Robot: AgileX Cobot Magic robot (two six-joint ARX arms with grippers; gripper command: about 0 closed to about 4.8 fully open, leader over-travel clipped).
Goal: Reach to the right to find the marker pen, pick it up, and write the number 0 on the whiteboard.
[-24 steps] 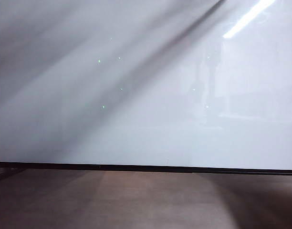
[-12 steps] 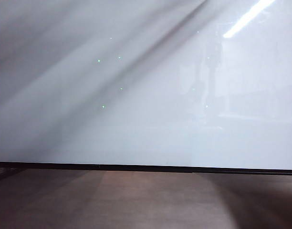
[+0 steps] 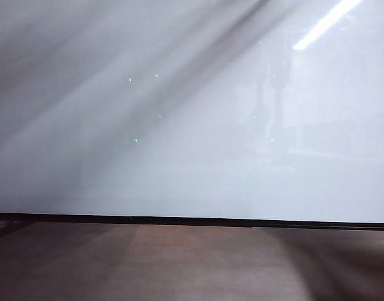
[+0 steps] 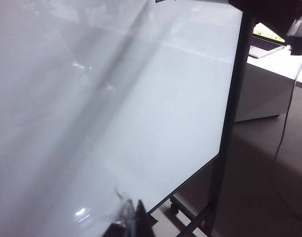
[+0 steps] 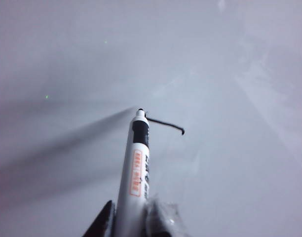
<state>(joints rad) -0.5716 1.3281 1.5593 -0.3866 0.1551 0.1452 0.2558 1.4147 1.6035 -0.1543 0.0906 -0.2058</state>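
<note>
Marker pen [image 5: 137, 163] sits clamped in my right gripper [image 5: 131, 219], tip on the whiteboard [image 5: 230, 74] beside a short black stroke [image 5: 166, 124]; left gripper [image 4: 131, 219] near the board, jaws unreadable.

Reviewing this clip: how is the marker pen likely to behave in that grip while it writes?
The marker pen looks stiff and light; its smooth round barrel could slip or twist in the right gripper, which clamps only its rear end. With the tip against the whiteboard, pushing harder might tilt it.

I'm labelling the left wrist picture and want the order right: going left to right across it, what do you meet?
whiteboard → the board's black frame post → laptop on a white table at the far edge. The left gripper sits low, in front of the board.
</note>
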